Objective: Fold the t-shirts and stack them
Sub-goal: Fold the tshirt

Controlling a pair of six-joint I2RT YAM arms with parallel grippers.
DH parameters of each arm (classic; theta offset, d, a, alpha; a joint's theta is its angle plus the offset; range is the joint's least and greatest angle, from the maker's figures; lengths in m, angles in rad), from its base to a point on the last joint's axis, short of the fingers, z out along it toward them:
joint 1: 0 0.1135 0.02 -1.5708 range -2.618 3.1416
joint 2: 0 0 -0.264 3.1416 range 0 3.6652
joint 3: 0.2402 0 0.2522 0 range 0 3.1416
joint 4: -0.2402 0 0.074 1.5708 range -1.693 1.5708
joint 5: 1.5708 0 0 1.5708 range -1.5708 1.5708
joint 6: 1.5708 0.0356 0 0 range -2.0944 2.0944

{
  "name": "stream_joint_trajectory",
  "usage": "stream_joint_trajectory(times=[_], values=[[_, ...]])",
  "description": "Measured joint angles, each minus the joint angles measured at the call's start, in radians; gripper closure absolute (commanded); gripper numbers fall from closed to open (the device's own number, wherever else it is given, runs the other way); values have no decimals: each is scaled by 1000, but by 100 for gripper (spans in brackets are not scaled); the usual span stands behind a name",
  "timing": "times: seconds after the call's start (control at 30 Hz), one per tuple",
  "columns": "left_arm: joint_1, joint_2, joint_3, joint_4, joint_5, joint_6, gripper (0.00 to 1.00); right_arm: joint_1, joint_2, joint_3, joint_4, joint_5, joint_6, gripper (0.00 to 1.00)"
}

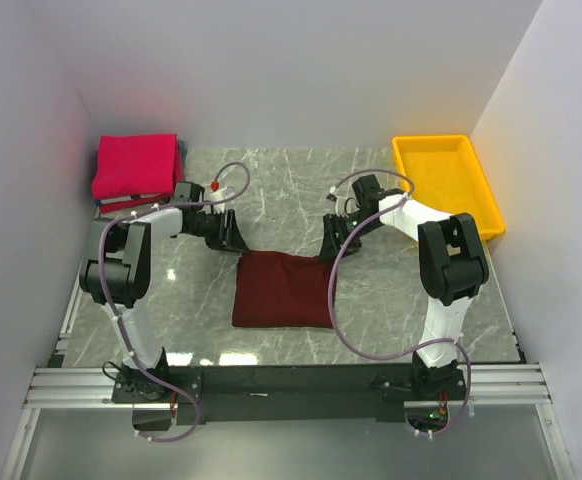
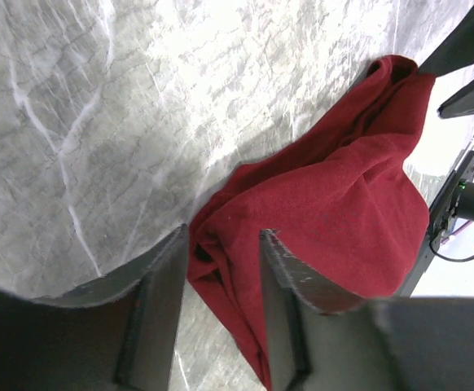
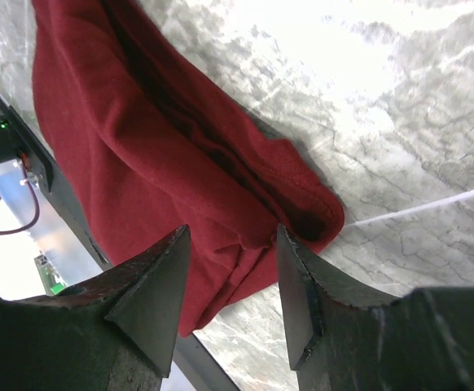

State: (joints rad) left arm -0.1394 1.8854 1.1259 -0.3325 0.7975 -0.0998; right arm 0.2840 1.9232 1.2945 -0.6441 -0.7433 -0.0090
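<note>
Because the next move, as I judge it, needs two corners taken at once, I hold my left tool (image 1: pixel 229 232) at the far left corner of the dark maroon soft cloth t-shirt (image 1: pixel 283 290) and my right tool (image 1: pixel 331 245) at its far right corner. Each has its fingers apart, with nothing clamped. The garment lies mid-way across the grey marbled worktop (image 1: pixel 291 180), folded into a rough rectangle, both far corners bunched and creased. The bright pinkish-red cloth t-shirt (image 1: pixel 136 165) rests folded in the far left corner, well apart; I judge it the stacking destination.
</note>
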Motion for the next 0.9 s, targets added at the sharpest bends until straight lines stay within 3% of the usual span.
stream_joint_trajectory(times=[0.17,0.23,0.33,0.47,0.53,0.9], values=[[-5,5,-6,25,10,-15,63,0,0,-39,6,3,1,49],[-11,8,-16,36,11,-22,64,0,0,-45,4,6,1,56],[-22,11,-30,40,14,-27,75,0,0,-46,9,6,0,63],[-28,11,-33,43,21,-28,96,1,-2,-46,14,6,0,89],[-28,11,-33,41,26,-26,99,1,-12,-51,20,7,-1,100],[-17,-74,-78,27,-2,3,99,-3,-176,-85,24,60,-3,100]])
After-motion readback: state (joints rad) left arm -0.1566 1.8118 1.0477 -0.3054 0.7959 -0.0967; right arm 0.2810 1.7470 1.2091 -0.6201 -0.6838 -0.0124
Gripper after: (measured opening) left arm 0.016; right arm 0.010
